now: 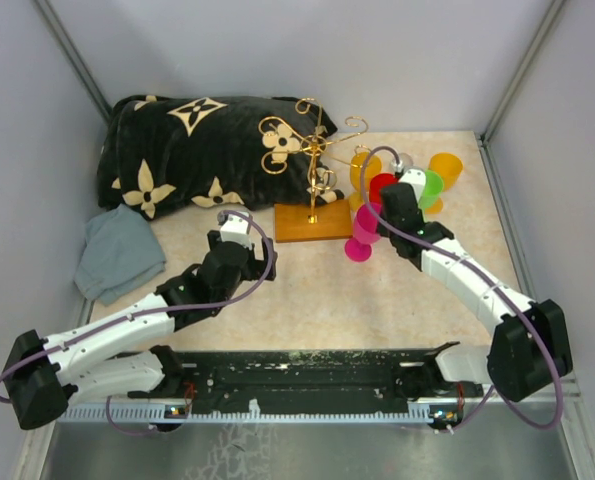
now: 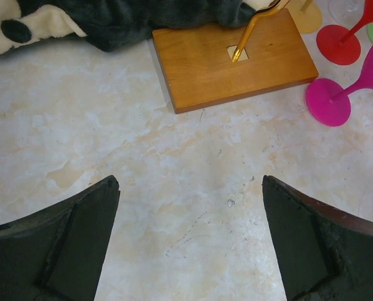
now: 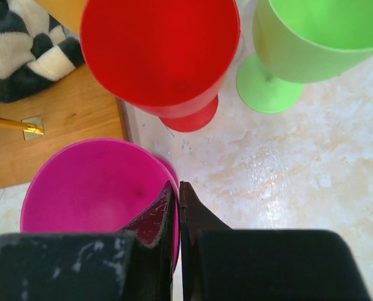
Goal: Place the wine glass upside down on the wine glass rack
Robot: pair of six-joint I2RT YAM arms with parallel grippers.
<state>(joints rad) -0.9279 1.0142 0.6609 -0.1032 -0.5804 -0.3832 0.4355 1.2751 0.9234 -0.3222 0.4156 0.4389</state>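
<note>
The right gripper (image 3: pixel 177 187), nearly closed and apparently pinching the magenta wine glass (image 3: pixel 86 188) by its rim, may slip or topple the adjacent red glass (image 3: pixel 158 50); the left gripper (image 2: pixel 189 185) stands wide open and empty.

Magenta wine glass (image 3: pixel 79 188); gold rack (image 1: pixel 313 222); black, cream-flowered blanket (image 1: pixel 197 150).

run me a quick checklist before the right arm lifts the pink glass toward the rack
1. Grip: right gripper shut on the rim of the magenta plastic wine glass, one of its fingers inside the bowl: ok
2. Grip firmness: cannot tell
3. Glass inverted: not ok, it stands upright
4. Lift clearance: red plastic wine glass and green plastic wine glass crowd it: not ok
5. Target: gold wire rack on a wooden base upright, arms bare: ok
6. Other arm: left gripper open, empty, clear of the glasses: ok
</note>
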